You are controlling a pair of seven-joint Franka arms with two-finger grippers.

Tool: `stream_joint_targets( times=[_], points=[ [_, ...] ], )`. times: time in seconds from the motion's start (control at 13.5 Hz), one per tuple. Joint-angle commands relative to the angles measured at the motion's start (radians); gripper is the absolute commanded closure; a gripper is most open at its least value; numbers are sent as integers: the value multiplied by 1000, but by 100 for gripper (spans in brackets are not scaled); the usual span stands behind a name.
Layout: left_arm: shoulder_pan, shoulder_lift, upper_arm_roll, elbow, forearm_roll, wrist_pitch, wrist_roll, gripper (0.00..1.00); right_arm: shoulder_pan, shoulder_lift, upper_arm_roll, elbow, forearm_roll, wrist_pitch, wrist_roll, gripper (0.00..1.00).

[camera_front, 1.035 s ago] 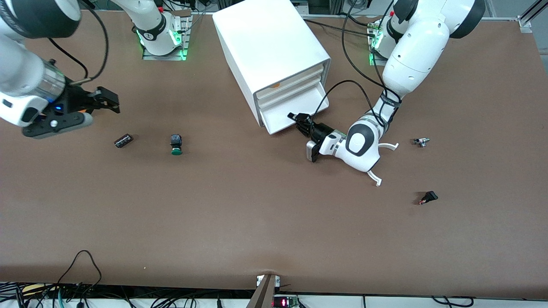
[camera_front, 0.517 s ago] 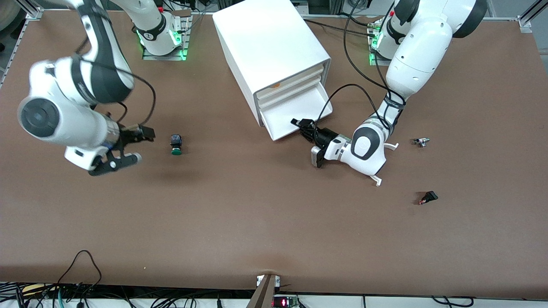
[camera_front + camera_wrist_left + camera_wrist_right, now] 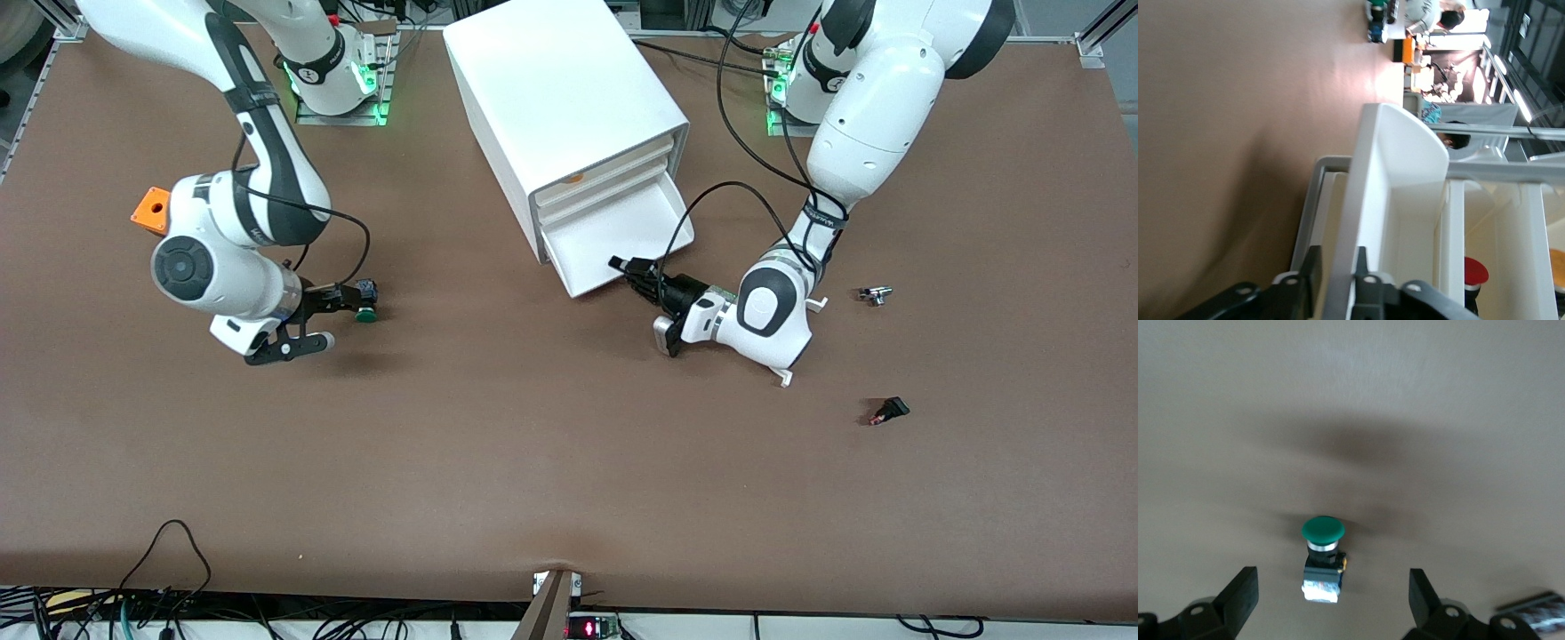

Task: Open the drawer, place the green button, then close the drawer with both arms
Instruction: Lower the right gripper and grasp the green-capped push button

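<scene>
White drawer [image 3: 622, 233] stands pulled out, the left gripper [image 3: 1333, 280] letting go of its front wall; the right gripper [image 3: 1331, 593], fingers spread wide, descends toward the button [image 3: 1323, 555] lying on the table [image 3: 533, 444] to grasp it.

Glossy white plastic drawer cabinet [image 3: 569, 107] on a matt brown table [image 3: 569, 462]; button [image 3: 364, 300] has a smooth green cap.

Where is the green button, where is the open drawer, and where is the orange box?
button [image 3: 1323, 529]: right wrist view, on its green cap.
open drawer [image 3: 613, 227]: front view, on its white floor.
orange box [image 3: 147, 216]: front view, on its top face.
</scene>
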Motion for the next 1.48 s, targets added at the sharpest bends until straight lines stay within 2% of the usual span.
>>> stream_joint_targets(
  times=[0.0,0.15,0.37,0.52,0.74,0.89,0.96,1.11,1.33,1.4],
  points=[
    [-3,10,8,21,-11,6,-115,0,5,-56,51,-170,12,175,104,0],
    [14,-2,10,43,44,-60,-255,0,7,-51,71,-204,12,227,147,0],
    [101,-5,8,118,153,-221,-435,0,13,-48,72,-251,6,270,146,1],
    [172,-10,8,168,270,-255,-441,0,13,-49,72,-256,3,272,133,1],
    [218,-28,8,311,537,-252,-430,0,13,-52,71,-262,1,272,129,1],
    [285,-34,0,377,645,-301,-433,0,13,-48,71,-278,-5,290,129,4],
    [287,-34,7,433,723,-350,-432,0,13,-46,69,-284,-8,298,124,8],
    [302,-37,5,535,901,-386,-427,0,11,-43,65,-301,-8,329,101,10],
    [370,-96,7,543,976,-390,-383,0,11,-40,62,-307,-8,339,89,22],
    [369,-132,1,543,1034,-386,-384,0,10,-40,62,-307,-8,342,87,25]
  ],
)
